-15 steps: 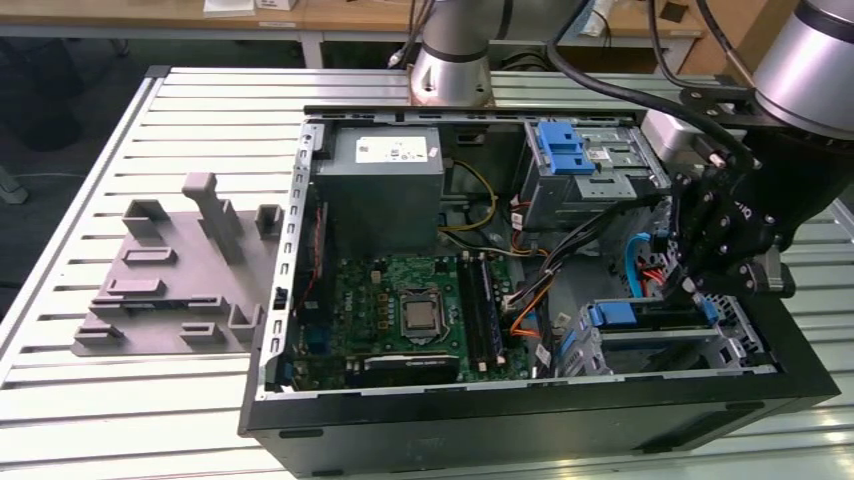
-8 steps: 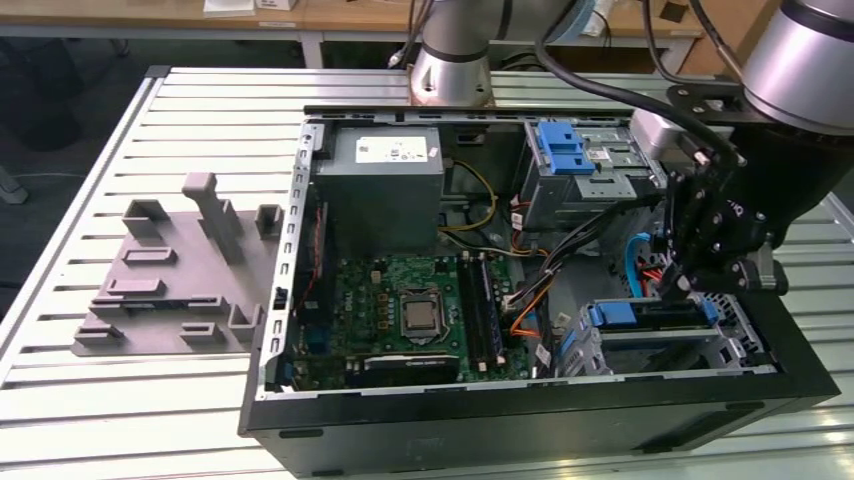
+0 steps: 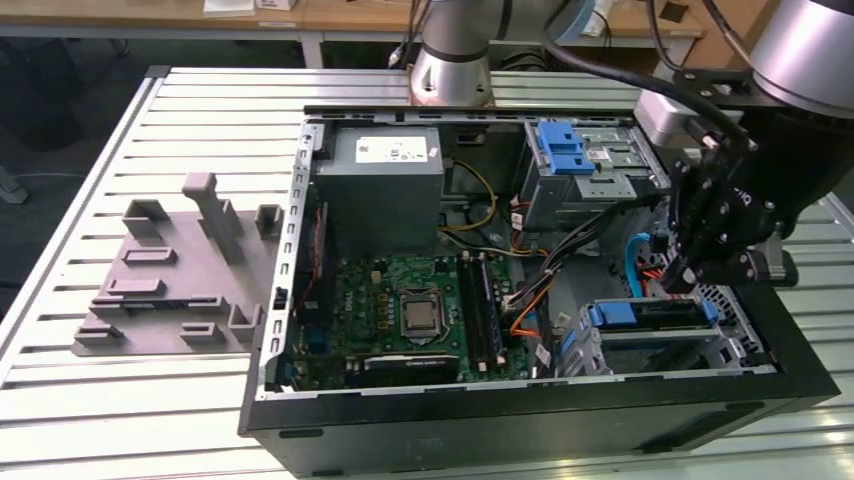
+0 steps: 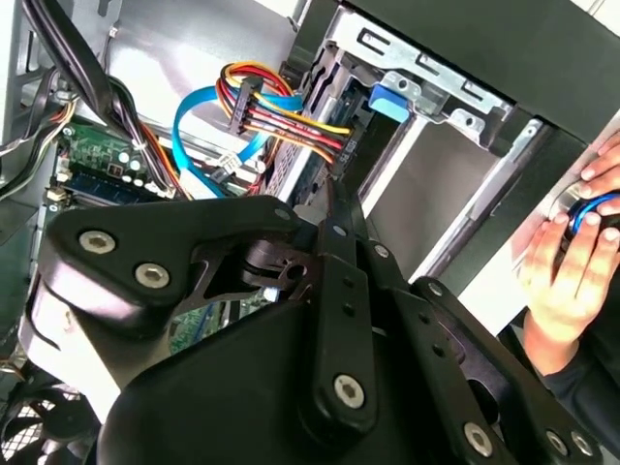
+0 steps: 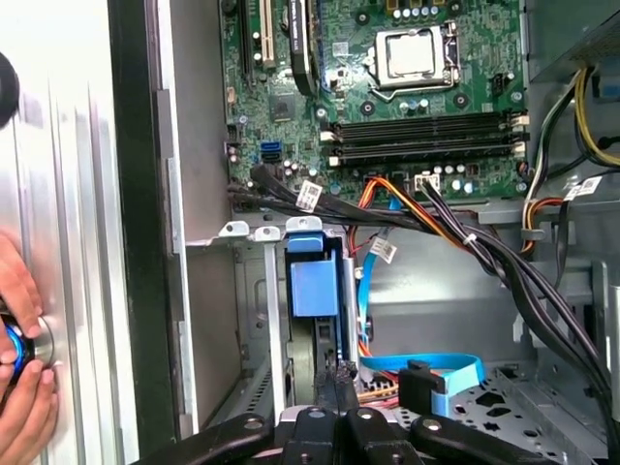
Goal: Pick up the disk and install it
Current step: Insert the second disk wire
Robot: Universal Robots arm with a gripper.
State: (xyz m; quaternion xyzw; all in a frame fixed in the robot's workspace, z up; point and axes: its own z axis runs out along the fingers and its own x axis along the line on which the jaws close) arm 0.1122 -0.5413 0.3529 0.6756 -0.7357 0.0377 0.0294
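Slatted metal table [image 3: 80, 400], open computer case [image 3: 534, 420] on it. Gripper [image 3: 687, 275] low in case by drive cage; jaws look pinched together, grasping nothing visible. Disk [image 3: 647, 315] sits in lower bay, blue frame showing: install looks near done, seating unconfirmed. Around: blue data cable [image 5: 426, 366], power wires [image 4: 281, 116], motherboard [image 3: 407, 310]. Person's hand [image 4: 567, 281] at case edge.

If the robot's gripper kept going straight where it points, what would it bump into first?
Probably the disk with its blue frame, sitting upright in the drive cage just ahead of the gripper. Depth is hard to judge, so the gap is unclear.
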